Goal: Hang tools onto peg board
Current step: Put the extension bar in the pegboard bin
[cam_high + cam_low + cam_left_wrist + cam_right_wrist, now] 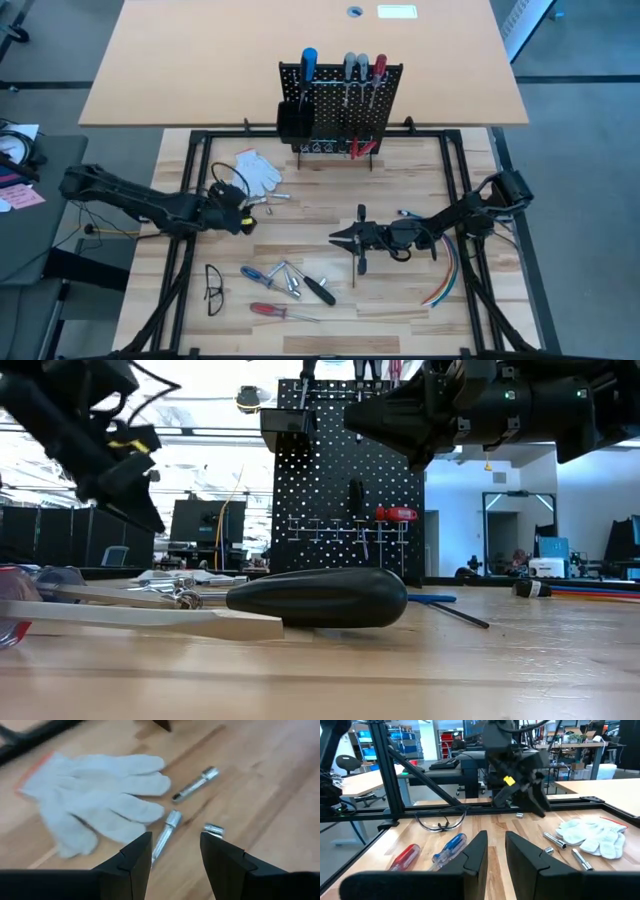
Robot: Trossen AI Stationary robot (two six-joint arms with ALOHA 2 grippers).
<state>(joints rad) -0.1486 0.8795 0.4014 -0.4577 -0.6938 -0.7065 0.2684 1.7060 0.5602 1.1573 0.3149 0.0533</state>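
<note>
The small upright black perforated metal peg board (345,105) stands at the far middle of the pale wooden counter (320,225), with a black bin (292,120) fixed to its left side. A blue-handled screwdriver (309,64), a grey-handled one (352,66) and a red-handled one (379,66) already hang on it, and red-handled pliers (361,148) sit near its foot.

The left pincer (172,857) hovers above the counter on the left, just near of a white knitted glove (95,800). Its fingers stand partly open with nothing between them; below them lie three silver bits (165,837), close together beside the glove.

The right pincer (495,851) hangs over the middle of the counter, pointing left. Its fingers are close together with a narrow gap, and nothing shows held in them. Just beside it on the counter lies a black T-shaped key (361,240).

More tools lie at the near left: a blue-handled screwdriver (252,272), a black-handled screwdriver (320,289), a red-handled screwdriver (268,310) and some silver pieces (290,280). Clear safety glasses (213,288) lie left of them. A bundle of coloured cables (445,280) curves along the near right.
</note>
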